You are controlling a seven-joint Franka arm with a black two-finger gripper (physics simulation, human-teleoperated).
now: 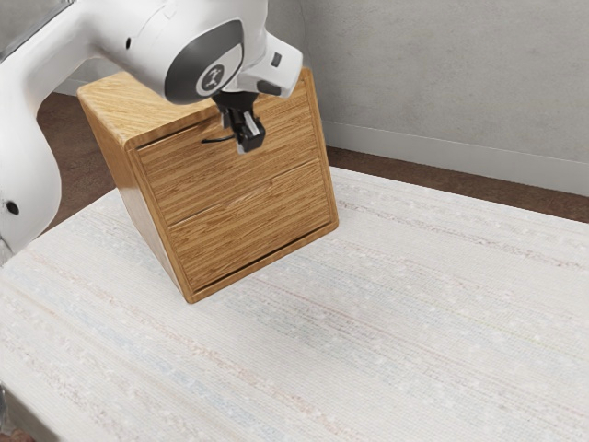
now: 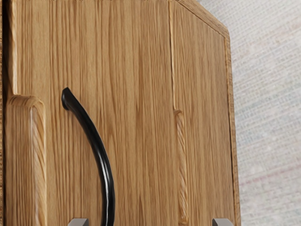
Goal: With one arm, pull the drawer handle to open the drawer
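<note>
The cabinet [image 1: 241, 216] stands on the table [image 1: 423, 313], handle [image 1: 217, 140] on upper drawer [image 1: 207, 175].

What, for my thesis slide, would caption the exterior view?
Franka gripper poised at the black handle on the upper drawer of a wooden cabinet, on a woven table.

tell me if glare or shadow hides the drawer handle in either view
Exterior view: soft even light, no glare; the black two-finger gripper covers part of the curved black drawer handle. Wrist view: the handle is sharp, with a bright streak of glare on its lower part that doesn't hide it.
</note>
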